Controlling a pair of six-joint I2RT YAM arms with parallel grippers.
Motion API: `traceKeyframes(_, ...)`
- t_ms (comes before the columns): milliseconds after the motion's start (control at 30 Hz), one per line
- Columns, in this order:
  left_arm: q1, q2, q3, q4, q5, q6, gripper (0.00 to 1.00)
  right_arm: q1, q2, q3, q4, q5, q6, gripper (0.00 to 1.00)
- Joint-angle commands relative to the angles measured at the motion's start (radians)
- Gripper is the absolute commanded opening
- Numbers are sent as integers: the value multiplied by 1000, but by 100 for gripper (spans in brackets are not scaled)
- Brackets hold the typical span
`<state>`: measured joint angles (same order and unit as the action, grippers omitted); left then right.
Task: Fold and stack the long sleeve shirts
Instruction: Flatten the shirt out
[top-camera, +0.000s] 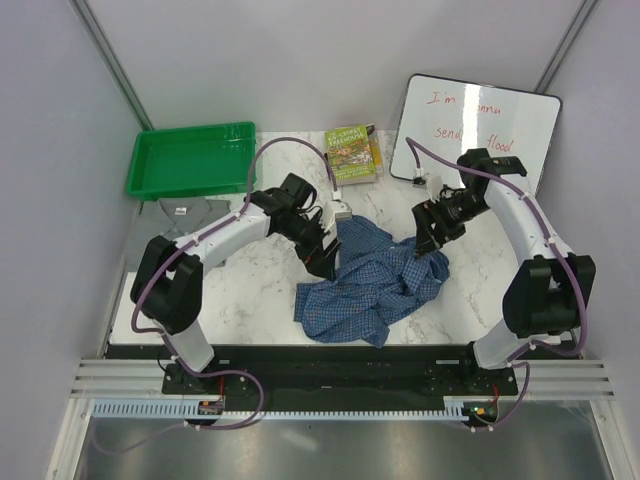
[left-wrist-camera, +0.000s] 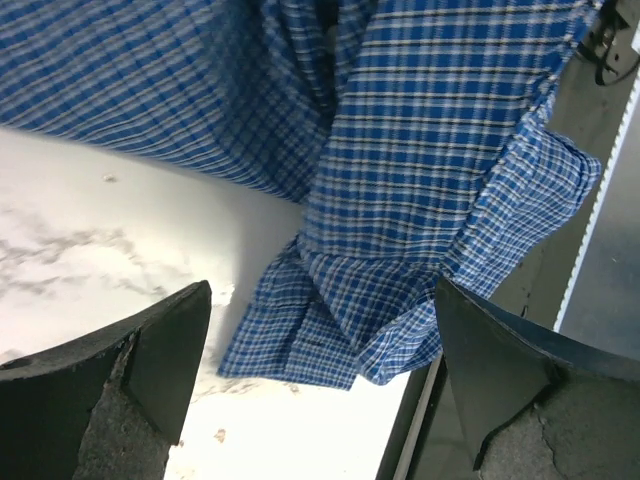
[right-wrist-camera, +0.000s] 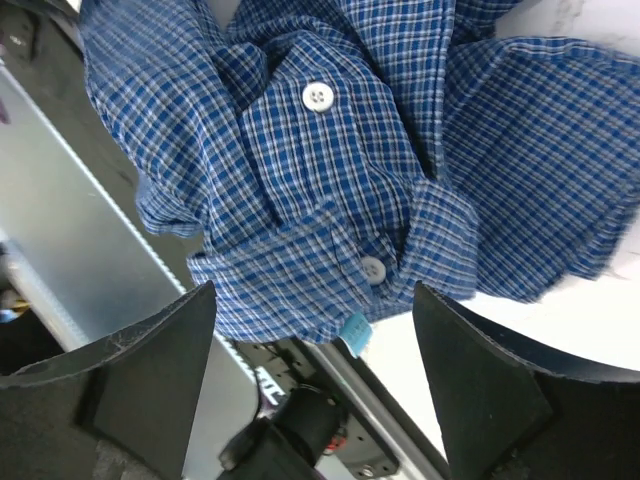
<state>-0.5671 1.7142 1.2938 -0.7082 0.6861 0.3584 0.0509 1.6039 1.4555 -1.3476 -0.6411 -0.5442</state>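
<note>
**Item: blue check shirt, crumpled, mid-table, between two open grippers**

Location: the blue shirt lies heaped on the marble table, its long axis running from 8 o'clock to 2 o'clock in the overhead view.

Relation: the left gripper hangs over the heap's 10 o'clock edge and the right gripper over its 2 o'clock corner. We judge the left one nearer.

Hands: on each gripper the jaws stand wide apart with nothing between them.

Material: thin woven cotton in a fine dark check, soft and deeply creased. A stiffer buttoned band carries white buttons.

Second shirt: we cannot pick out the grey one with certainty.

Also present: a green tray at 10 o'clock.
</note>
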Motion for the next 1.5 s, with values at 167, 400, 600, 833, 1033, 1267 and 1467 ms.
traceKeyframes(167, -63, 38, -1, 73, 58, 59, 83, 0, -18, -12, -80, -40, -29, 94)
traceKeyframes(400, -154, 42, -14, 99, 92, 41, 31, 94, -232, -50, 91, 115, -68, 98)
traceKeyframes(600, -159, 12, -4, 133, 176, -22, 2, 251, -280, -61, 172, 139, -69, 98)
traceKeyframes(833, -70, -31, -16, 110, 279, -84, 35, 401, -366, -194, 393, 243, -109, 82)
traceKeyframes(1033, -10, -116, -135, 79, 248, -116, 55, 506, -305, -173, 469, 276, -115, 55)
traceKeyframes(1267, 120, -200, -270, 65, 268, -164, 58, 602, -268, -146, 423, 299, -148, 49)
traceKeyframes(1467, 134, -231, -314, 64, 279, -170, 59, 658, -274, -176, 409, 353, -186, 51)
